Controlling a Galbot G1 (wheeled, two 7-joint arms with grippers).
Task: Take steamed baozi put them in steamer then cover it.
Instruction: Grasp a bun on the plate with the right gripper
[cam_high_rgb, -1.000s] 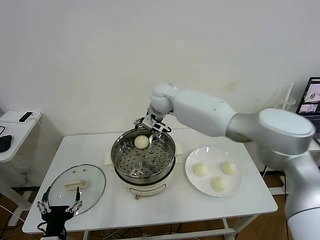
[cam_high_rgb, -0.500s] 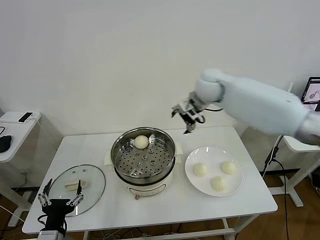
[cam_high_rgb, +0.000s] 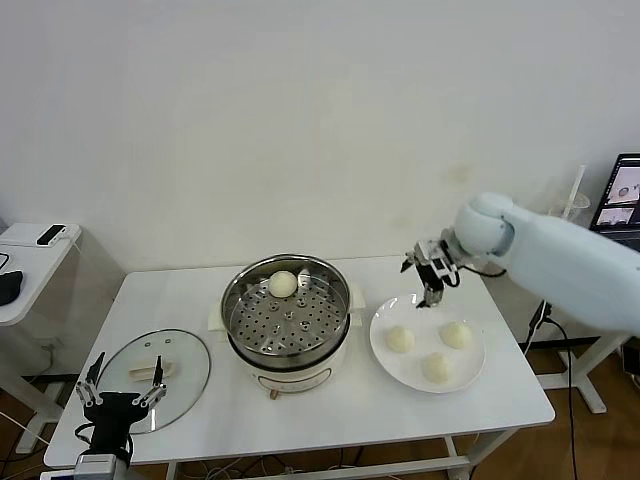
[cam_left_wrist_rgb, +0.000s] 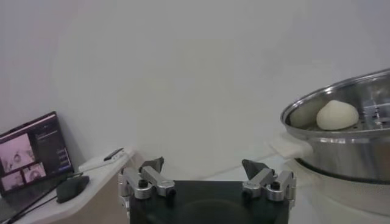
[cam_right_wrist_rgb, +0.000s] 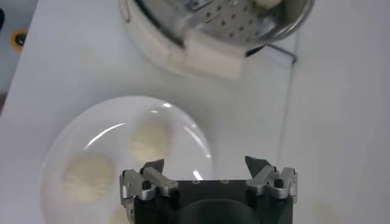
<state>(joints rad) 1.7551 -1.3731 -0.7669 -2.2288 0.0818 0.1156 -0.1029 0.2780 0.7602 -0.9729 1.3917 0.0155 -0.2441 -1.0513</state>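
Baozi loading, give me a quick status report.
Right gripper open, empty, above the plate's far rim. Left gripper open, parked near the lid. One baozi in steamer, three on plate. Nothing blocking.

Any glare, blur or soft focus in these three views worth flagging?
Head view: even light; the clear glass lid reflects mildly. Right wrist view: the white round plate shows bright glare streaks, and the cream-white buns on it look soft. Left wrist view: the shiny steel steamer pot is sharp; the laptop screen is blurred.
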